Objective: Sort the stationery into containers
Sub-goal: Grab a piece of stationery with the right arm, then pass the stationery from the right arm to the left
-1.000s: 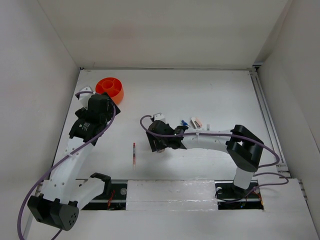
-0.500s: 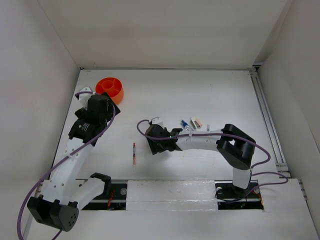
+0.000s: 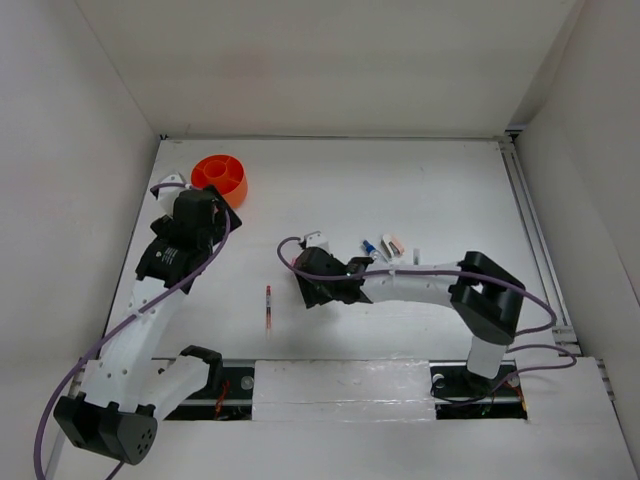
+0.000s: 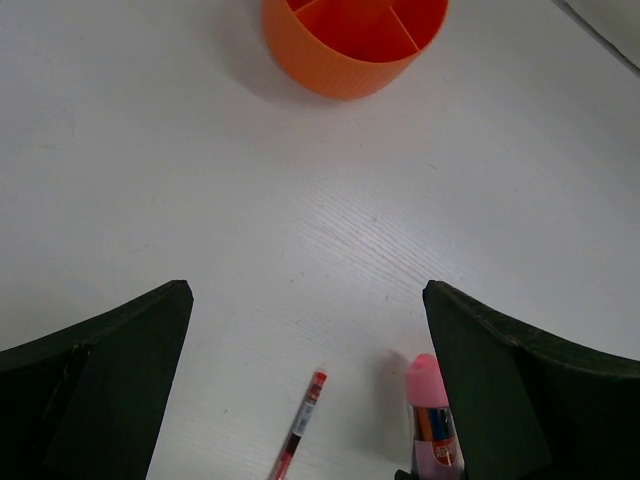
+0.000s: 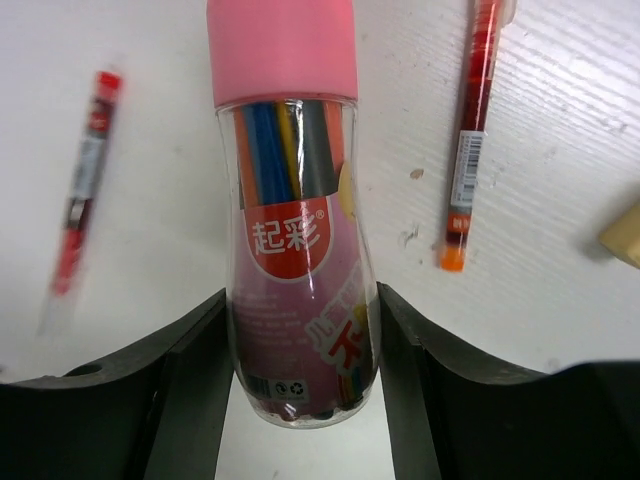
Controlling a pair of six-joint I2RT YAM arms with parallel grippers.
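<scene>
My right gripper [image 5: 300, 330] [image 3: 318, 281] is shut on the pink stubby tube [image 5: 290, 150], a clear tube with a pink cap and colour pens inside, low over the table's middle. One thin red-white pen [image 5: 82, 180] [image 3: 268, 308] lies left of it, another [image 5: 468, 140] to its right. The tube [image 4: 430, 420] and a pen [image 4: 300, 430] also show in the left wrist view. My left gripper [image 4: 307, 300] [image 3: 188, 232] is open and empty, short of the orange cup [image 4: 350, 40] [image 3: 219, 177]. The blue-capped bottle [image 3: 370, 246] lies right of my right gripper.
A tan eraser [image 5: 625, 235] lies at the right edge of the right wrist view. Small erasers [image 3: 393, 243] lie beside the bottle. White walls close the table on the left, back and right. A metal rail [image 3: 530, 240] runs along the right side.
My right gripper shifted a little left, then slightly back, with the tube between its fingers. The left arm has not moved.
</scene>
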